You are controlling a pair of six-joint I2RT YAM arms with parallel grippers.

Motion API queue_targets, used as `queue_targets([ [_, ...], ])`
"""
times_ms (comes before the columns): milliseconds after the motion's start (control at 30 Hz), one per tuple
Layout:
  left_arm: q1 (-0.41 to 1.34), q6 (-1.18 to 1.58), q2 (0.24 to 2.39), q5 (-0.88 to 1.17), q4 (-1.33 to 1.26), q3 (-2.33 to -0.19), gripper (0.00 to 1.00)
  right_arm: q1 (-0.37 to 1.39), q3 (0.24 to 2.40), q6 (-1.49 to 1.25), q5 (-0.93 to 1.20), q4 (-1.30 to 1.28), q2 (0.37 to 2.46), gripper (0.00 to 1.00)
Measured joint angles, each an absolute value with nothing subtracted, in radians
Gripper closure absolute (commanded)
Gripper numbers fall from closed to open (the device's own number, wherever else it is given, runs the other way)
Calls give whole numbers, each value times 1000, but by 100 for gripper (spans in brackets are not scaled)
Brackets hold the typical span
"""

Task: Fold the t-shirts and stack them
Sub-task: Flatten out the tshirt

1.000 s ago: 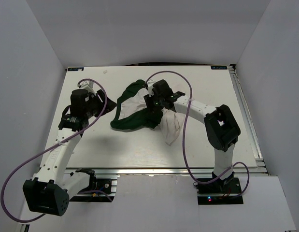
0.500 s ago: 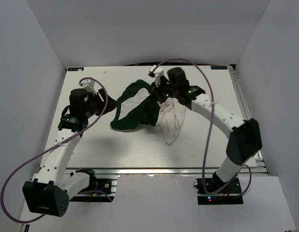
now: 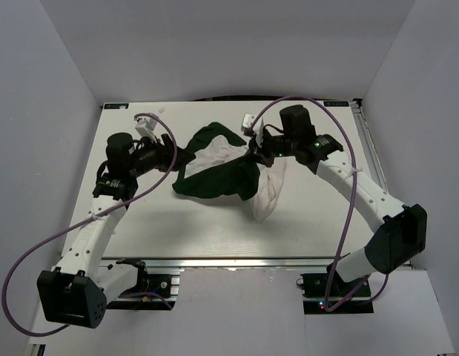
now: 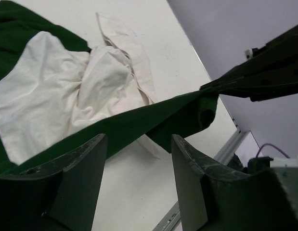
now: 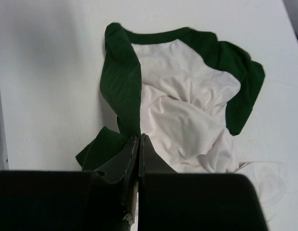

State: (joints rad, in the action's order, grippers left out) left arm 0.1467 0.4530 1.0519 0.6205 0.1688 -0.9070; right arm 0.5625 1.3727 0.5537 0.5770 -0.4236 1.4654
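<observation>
Top external shows the t-shirt (image 3: 214, 174) crumpled far-centre on the table (image 3: 140, 222), the right gripper (image 3: 253, 148) clamped on its green edge, so the left gripper (image 3: 177, 153), jaws spread wide, should catch the opposite green edge before pulling it taut.

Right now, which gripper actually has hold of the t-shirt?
The right gripper: its jaws are shut on a dark green edge of the t-shirt. The left gripper stands open beside the cloth, holding nothing.
</observation>
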Motion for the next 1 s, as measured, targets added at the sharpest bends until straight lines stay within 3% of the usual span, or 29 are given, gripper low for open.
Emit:
queue_targets([
  [533,147,414,1052,794,91,-757,34,565,1164,1064,713,-796,1286,100],
  [1000,189,371,1044,837,90,-696,33,705,1048,1114,729,-839,1269,100],
])
